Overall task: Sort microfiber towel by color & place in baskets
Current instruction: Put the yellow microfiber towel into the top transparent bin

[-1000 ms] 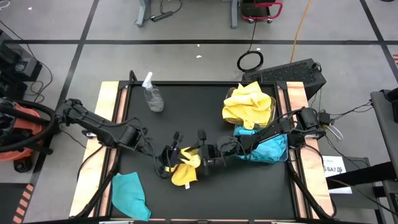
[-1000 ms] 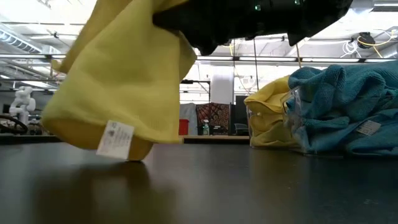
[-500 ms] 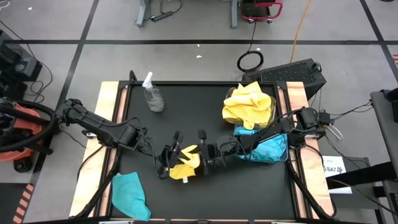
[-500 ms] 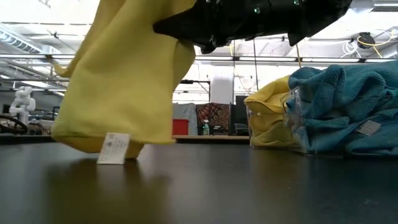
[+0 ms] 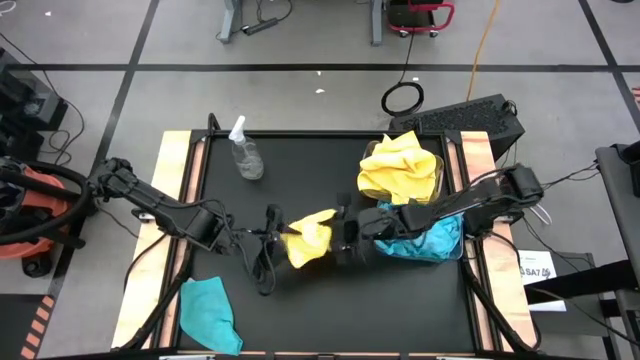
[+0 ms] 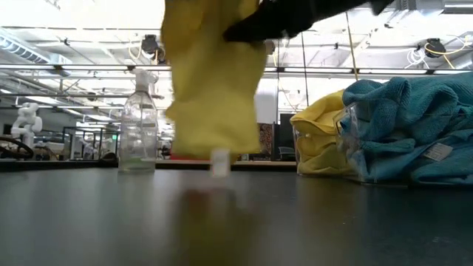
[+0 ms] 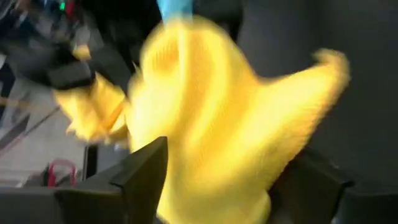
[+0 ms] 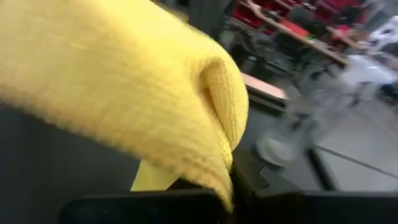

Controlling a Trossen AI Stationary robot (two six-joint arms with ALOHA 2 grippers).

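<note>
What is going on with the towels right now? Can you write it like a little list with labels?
held towel: yellow towel, lifted off the table
right gripper: shut on the yellow towel
left gripper: open, beside the yellow towel
yellow basket: heaped with yellow towels
teal basket: heaped with teal towels
loose towel: teal towel at the table's near left corner
also there: spray bottle

A yellow towel [image 5: 309,238] hung in the air over the middle of the table. A blue towel [image 5: 207,312] lay flat near the front-left corner. Two clear baskets were full — one yellow [image 5: 400,170], one blue [image 5: 432,240].
</note>
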